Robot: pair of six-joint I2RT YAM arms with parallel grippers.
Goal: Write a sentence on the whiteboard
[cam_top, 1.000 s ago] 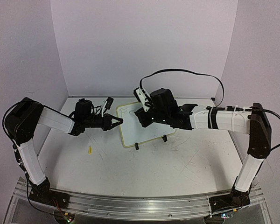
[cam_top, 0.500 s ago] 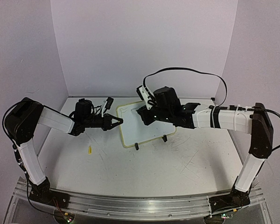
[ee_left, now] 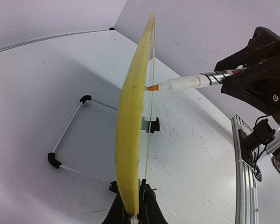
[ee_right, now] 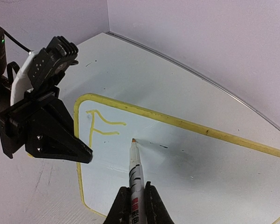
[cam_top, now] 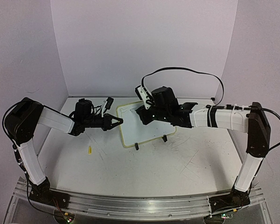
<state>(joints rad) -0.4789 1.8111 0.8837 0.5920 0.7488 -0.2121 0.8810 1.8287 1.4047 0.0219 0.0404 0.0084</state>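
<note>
While the left end effector [cam_top: 118, 122] is clamping the rim of the whiteboard [cam_top: 147, 129] standing on the worktop [cam_top: 130, 172], the right end effector [ee_right: 135, 205] is gripping a marker [ee_right: 135, 161], its tip touching the board.

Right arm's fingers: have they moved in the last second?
Yes, slightly: the right fingers shifted toward the back wall, away from the whiteboard's black clip feet, which stayed put.
</note>
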